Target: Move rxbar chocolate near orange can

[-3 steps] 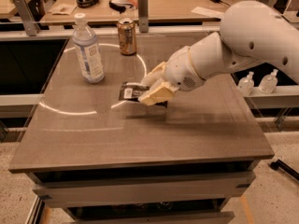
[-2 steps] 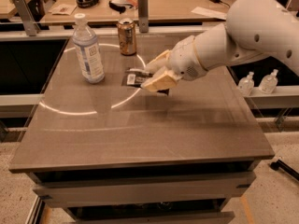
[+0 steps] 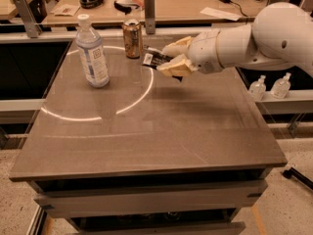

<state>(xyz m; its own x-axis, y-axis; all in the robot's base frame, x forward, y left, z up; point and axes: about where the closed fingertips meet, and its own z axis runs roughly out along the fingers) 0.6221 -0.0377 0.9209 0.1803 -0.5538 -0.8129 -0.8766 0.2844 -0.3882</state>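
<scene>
Clearly your gripper (image 3: 165,62) was clamped on the rxbar chocolate (image 3: 152,58), just right of the orange can (image 3: 131,38) at the table's (image 3: 171,131) far side, so you needed a gentle lowering and a clean release without nudging the can.

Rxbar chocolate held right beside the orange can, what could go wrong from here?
1. The rxbar chocolate sticks out of the gripper toward the orange can, and the gap looks small. Going further could knock the can over.
2. The can stands near the far edge of the table, so a shove might push it off.
3. The fingers seem to clamp the bar around its middle, with both ends sticking out, so it may twist or slip when released.
</scene>
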